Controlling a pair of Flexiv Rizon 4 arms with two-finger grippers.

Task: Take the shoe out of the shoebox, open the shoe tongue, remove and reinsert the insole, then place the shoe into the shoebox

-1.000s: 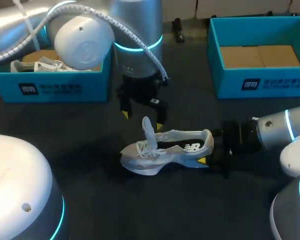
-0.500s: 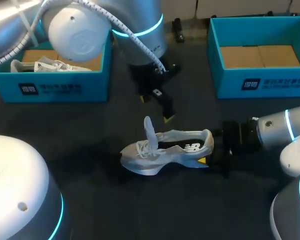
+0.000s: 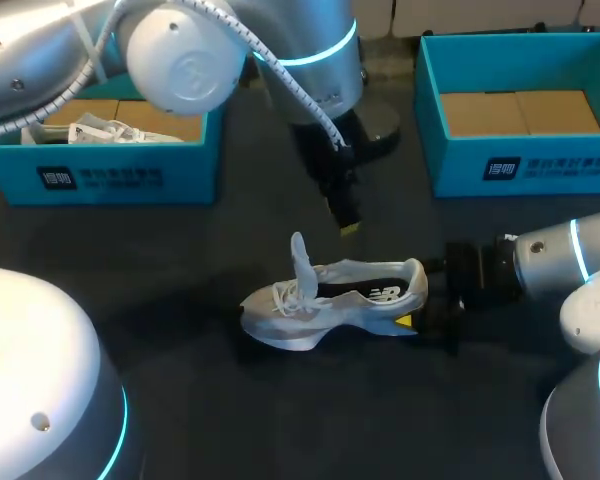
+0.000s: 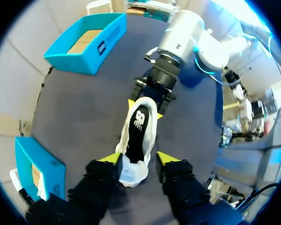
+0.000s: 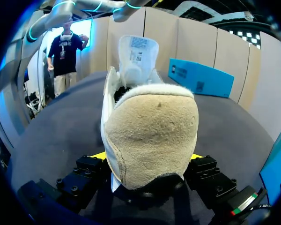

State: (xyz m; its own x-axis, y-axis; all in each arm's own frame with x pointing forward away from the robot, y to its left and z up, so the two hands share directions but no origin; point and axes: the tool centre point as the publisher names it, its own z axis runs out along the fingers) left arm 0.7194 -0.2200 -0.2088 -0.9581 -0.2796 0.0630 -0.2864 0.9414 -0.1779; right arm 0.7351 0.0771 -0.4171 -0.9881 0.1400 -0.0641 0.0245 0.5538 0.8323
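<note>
Currently, nearest first.

- Right claw [image 3: 422, 295]: low over the table [image 3: 280, 420], closed on the heel of the white sneaker from both sides. Unchanged over the last second.
- White sneaker [image 3: 330, 298]: resting on the table between the two shoeboxes, toe toward my left. It has not shifted.
- Tongue [image 3: 302, 258]: standing upright with no finger on it. I judge the opening step done.
- Insole [image 4: 138, 133]: dark, seated inside the sneaker, not yet removed.
- Left claw [image 4: 139, 159]: fingers about half closed and still closing, holding nothing. A second ago it hung just behind the tongue. It has since lifted, swung toward the heel side and turned, and now hovers above and beyond the sneaker. It is probably lining up for the insole.
- Left shoebox [image 3: 100, 178]: holds a second sneaker [image 3: 105, 131].
- Right shoebox [image 3: 520, 168]: cardboard floor showing.
</note>
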